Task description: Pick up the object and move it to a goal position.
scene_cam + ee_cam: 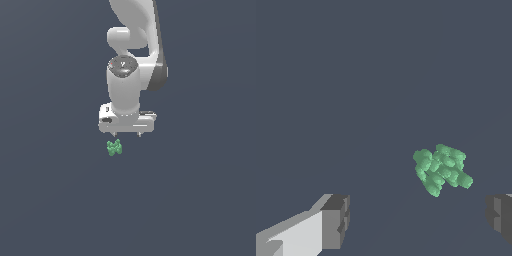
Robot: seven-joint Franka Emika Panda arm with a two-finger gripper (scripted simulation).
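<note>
The object [114, 148] is a tiny bright green, knobbly lump on the dark grey floor. It lies just below my white gripper [127, 134] in the exterior view, a little toward that view's left. In the wrist view the object [441, 169] shows ahead of the gap between my two fingertips [336, 220], nearer one of them, and apart from both. The gripper [418, 217] is open and holds nothing.
A plain dark grey floor [55, 200] fills both views. The white arm [131, 45] rises above the gripper. No other objects or markers show.
</note>
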